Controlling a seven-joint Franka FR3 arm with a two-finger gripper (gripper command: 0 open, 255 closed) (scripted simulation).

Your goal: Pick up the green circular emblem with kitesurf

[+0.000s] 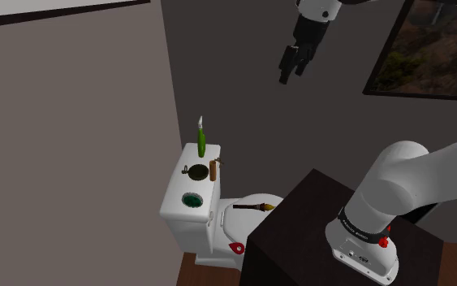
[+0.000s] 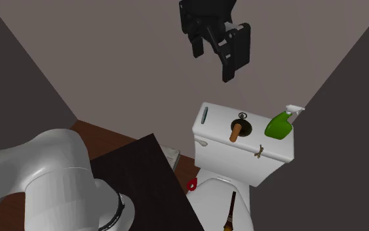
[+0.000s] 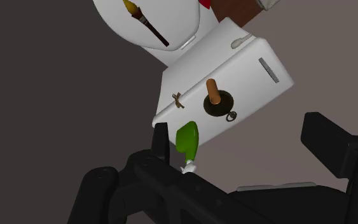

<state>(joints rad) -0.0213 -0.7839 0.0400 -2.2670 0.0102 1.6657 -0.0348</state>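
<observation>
The green circular emblem lies flat on the white toilet tank lid, at the end nearest the shoulder camera. In the second exterior view the emblem is a thin greenish sliver at the lid's left end. In the wrist view the emblem looks like a narrow slot. My gripper hangs open high above the toilet, far from the emblem, with nothing between its fingers. The gripper is up near the wall, and in the wrist view the gripper has its fingers wide apart.
Also on the lid are a green spray bottle, a brown cylinder on a dark round base, and a small tan piece. A brush lies on the toilet seat. The dark stand is beside the toilet, with walls close behind.
</observation>
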